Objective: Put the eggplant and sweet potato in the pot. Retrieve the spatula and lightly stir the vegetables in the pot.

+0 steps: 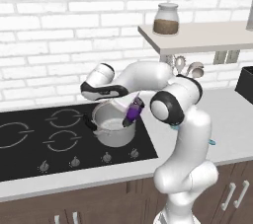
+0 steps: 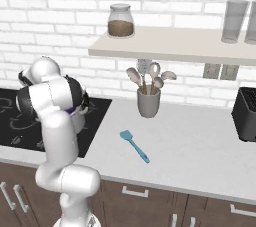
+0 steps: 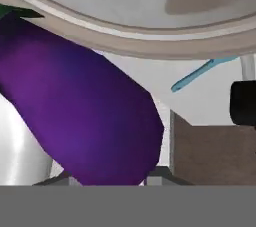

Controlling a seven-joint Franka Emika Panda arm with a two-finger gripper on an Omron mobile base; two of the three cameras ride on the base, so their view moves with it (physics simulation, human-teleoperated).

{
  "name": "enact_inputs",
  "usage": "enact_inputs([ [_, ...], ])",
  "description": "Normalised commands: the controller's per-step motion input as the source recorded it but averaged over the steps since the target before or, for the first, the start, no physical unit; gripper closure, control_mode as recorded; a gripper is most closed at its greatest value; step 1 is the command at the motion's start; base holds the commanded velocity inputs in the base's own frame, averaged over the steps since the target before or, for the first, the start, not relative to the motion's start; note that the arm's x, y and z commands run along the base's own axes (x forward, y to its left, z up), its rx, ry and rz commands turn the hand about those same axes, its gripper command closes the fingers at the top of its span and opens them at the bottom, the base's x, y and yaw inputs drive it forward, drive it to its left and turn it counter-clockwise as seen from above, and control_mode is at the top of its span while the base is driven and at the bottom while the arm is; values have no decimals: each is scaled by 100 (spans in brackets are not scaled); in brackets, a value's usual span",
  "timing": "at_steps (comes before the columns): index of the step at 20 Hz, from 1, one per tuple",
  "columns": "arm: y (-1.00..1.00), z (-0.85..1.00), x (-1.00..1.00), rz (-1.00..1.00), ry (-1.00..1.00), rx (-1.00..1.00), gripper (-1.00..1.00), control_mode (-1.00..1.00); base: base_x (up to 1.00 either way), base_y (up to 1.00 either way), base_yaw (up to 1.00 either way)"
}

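- The eggplant hangs at the right rim of the pot, over the opening, steeply tilted. Its long axis runs from upper right to lower left in the left base view, one end dipping toward the pot's inside.
- In the hand view the eggplant runs on a slant from the green stem at upper left to a rounded end at lower right, with the pot's rim arching across above it.
- My gripper sits at the eggplant's upper end. I cannot tell from these views whether my fingers clamp it or have let go.
- The pot stands on the stove, on the burner nearest its right edge, one black handle pointing left.
- My arm bends over the pot from the right.
- The spatula lies flat on the counter, well right of the stove, blade toward the wall, handle slanting toward the front edge.
- Behind the spatula, a cup of pale spoons stands near the wall, under a shelf.
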Motion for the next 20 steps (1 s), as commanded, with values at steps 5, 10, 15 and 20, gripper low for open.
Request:
enact_inputs([
  [5,9,-8,21,-4,0,-15,-100,-100,0,0,0],
  [10,3,13,3,-3,-8,-18,-100,-100,0,0,0],
  [15,-25,84,-67,-6,-5,-1,-100,-100,0,0,0],
  [20,-84,11,-100,-3,-2,31,-100,-100,0,0,0],
])
